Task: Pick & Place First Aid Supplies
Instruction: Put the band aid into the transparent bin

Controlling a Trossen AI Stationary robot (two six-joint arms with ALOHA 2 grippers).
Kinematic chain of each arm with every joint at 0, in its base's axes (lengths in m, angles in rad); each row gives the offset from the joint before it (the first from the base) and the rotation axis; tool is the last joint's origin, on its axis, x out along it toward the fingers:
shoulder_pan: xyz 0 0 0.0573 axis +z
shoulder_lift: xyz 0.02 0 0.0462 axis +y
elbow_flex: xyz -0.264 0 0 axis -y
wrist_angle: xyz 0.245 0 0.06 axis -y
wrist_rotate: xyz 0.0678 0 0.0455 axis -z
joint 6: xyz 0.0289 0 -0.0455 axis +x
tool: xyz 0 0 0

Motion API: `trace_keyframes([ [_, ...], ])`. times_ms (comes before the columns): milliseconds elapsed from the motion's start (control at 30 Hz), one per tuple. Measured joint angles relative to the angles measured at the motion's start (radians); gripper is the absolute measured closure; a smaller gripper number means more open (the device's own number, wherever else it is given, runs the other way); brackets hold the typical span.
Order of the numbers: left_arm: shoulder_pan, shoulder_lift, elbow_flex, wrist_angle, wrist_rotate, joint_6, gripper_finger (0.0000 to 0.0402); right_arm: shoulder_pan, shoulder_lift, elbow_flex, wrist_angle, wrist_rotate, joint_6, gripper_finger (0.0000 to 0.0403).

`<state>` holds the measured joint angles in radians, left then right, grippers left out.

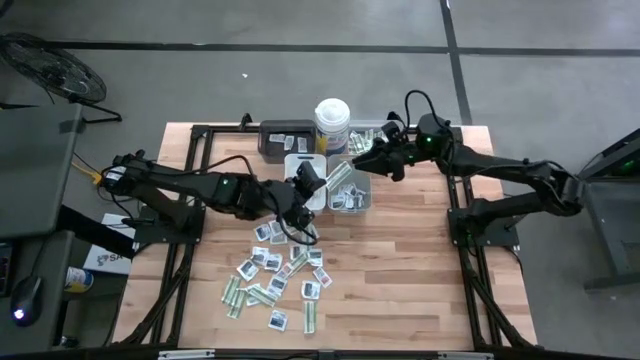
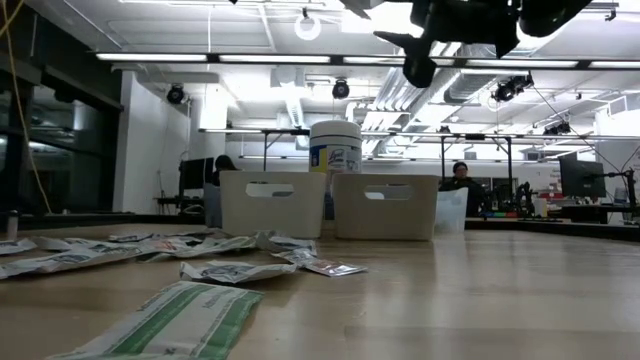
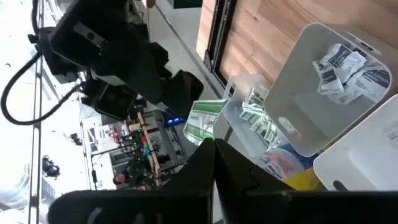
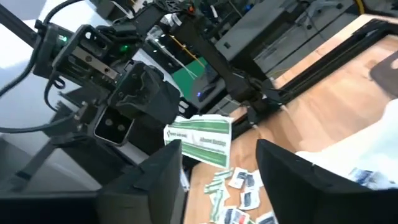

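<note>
- A green-and-white strip packet hangs at the left gripper, above the clear tray; right jaws spread wide, grip uncertain.
- We judge it light and floppy: pinch one end.
- Left gripper clenched, beside that tray.
- Loose packets lie nearer the table's front.

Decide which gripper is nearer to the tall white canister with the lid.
The right gripper. It hangs just to the right of the canister, above the trays. The left gripper sits farther toward the table's middle, by the white tray.

Two dark jointed arms (black cables, green indicator lights)
</note>
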<state>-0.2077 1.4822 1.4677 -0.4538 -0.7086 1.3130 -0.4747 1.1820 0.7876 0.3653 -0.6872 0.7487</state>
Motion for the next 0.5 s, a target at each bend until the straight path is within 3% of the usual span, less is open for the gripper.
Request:
trace_keyframes([
  [233,0.000,0.000,0.000,0.000,0.000,0.000,0.0401,0.008,0.046,0.000,0.054,-0.030,0.037,0.0154],
  [500,0.000,0.000,0.000,-0.001,0.000,-0.005,0.0401,0.060,0.109,0.000,0.167,-0.014,0.054,0.0149],
])
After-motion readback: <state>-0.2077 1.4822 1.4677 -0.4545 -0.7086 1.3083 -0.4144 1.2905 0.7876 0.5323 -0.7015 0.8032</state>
